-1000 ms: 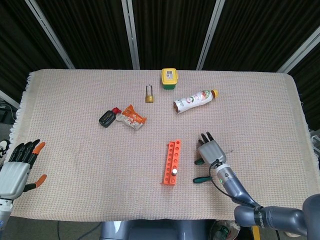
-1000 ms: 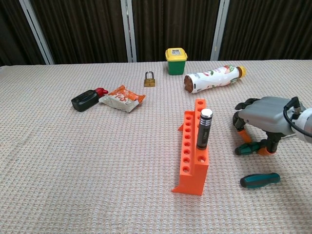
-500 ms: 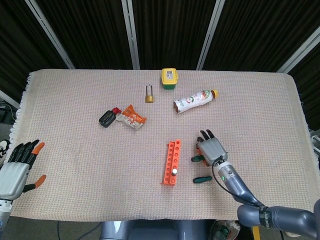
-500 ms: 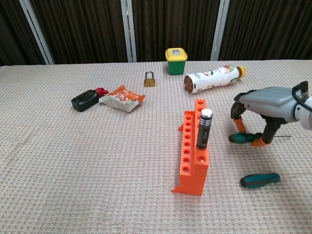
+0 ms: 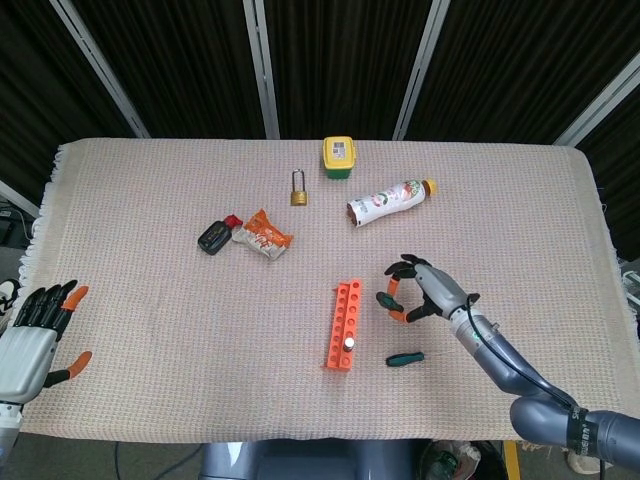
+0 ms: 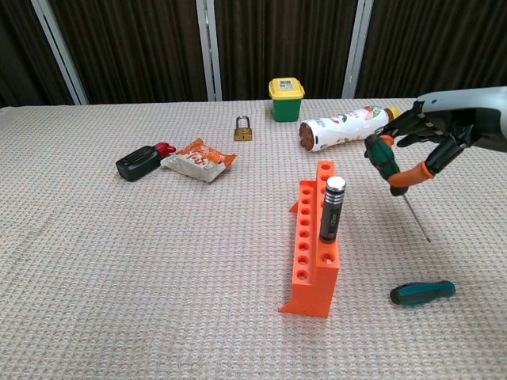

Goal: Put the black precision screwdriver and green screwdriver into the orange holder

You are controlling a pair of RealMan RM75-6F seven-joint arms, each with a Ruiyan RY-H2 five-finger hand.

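Orange holder (image 6: 314, 247) stands on the cloth-covered counter (image 5: 150, 300), unchanged from the earlier frames; the black precision screwdriver (image 6: 331, 209) sits upright in one of its holes near the front end. Right robot hand (image 6: 436, 134) pinches the green screwdriver (image 6: 387, 165) by its handle and has lifted it clear of the counter, where it lay a second ago. It is now held in the air to the right of the holder and above it, with the thin shaft slanting down and to the right. In the head view the same right robot hand (image 5: 428, 291) is just beside the holder's right side. A second, teal-handled screwdriver (image 6: 422, 292) lies on the counter right of the holder's front end, not moved. Left robot hand (image 5: 32, 335) is well left of the holder at the counter's edge, fingers spread, holding nothing, as before.
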